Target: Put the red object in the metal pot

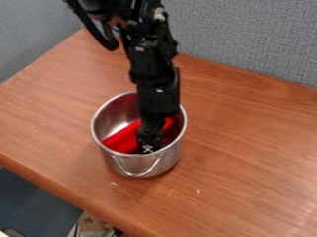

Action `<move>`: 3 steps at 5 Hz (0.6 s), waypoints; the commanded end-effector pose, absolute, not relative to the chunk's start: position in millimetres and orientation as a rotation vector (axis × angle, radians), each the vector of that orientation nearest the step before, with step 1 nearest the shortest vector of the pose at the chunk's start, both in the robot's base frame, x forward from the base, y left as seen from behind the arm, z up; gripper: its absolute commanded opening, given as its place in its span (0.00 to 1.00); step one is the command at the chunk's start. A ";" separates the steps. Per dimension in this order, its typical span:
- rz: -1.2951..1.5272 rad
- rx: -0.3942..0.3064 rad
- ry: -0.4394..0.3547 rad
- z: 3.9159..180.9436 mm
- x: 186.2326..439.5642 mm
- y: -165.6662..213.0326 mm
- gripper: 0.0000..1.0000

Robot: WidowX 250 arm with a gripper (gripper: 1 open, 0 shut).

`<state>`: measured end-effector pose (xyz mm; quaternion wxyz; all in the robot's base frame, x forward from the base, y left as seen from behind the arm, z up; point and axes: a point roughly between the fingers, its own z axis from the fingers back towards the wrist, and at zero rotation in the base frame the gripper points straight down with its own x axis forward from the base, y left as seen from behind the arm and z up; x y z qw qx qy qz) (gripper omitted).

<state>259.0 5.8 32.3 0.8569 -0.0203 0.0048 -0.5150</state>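
The metal pot point(124, 160) stands on the wooden table a little left of the middle, its thin wire handle hanging at the front. The red object point(123, 140) lies inside it, down on the bottom and leaning toward the left wall. My gripper point(151, 139) reaches straight down into the pot over the red object's right part. Its fingers look slightly parted, and I cannot make out whether they still touch the red object. The black arm rises from the pot toward the top of the view.
The wooden table point(254, 136) runs from the back left to the right. Its front edge point(72, 193) drops off to the floor below. A grey wall point(249, 28) stands behind.
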 end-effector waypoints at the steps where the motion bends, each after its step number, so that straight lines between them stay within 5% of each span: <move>1: -1.097 -0.026 0.005 21.4 259.2 -9.8 0.00; 3: -1.191 -0.048 -0.034 31.2 255.7 -7.0 0.00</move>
